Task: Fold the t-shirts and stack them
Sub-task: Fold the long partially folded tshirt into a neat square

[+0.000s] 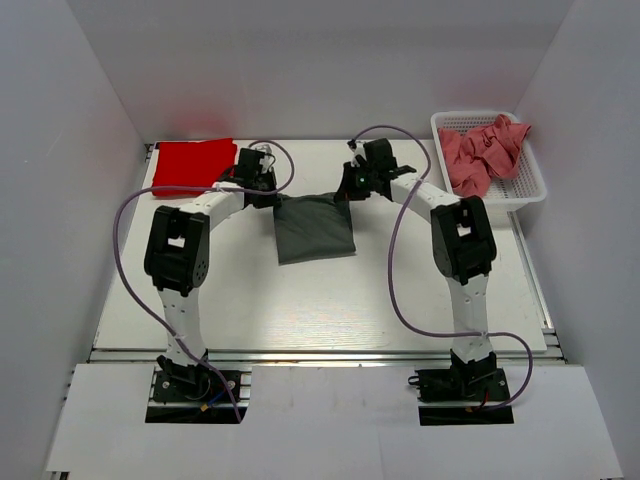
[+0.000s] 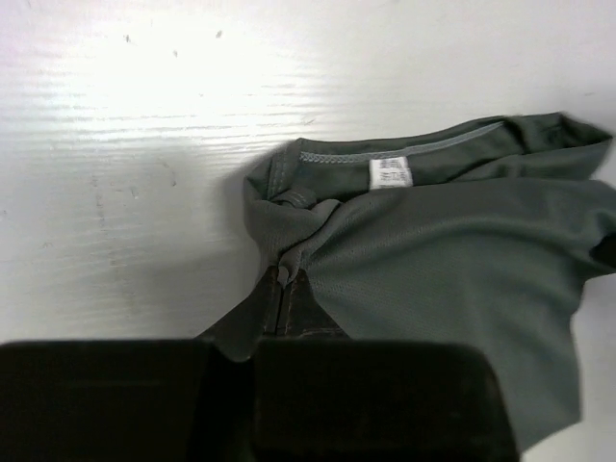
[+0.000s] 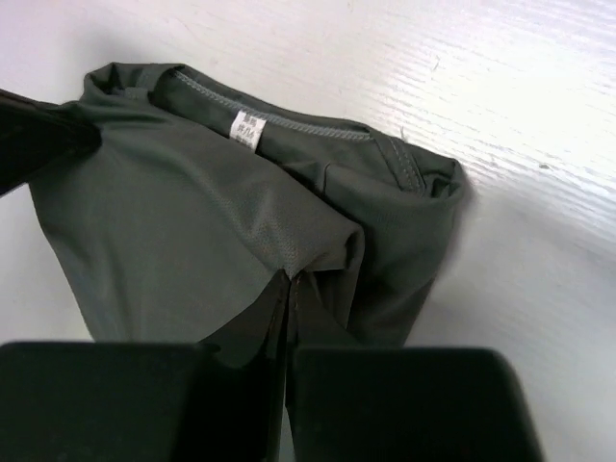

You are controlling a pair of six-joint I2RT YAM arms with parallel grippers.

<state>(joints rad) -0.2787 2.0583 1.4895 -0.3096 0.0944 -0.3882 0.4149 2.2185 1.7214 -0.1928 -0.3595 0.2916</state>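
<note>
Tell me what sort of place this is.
Probably a robot test booth, not a home: white panels box in a table, a left arm and right arm are bolted at its near edge, both holding a grey t-shirt, and a basket holds pink t-shirts.

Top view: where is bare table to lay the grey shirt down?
Bare: near half of the table, between left arm and right arm, in front of the grey shirt. Crowded: far edge, with red shirt, left gripper and right gripper shut on the grey shirt, and basket.
</note>
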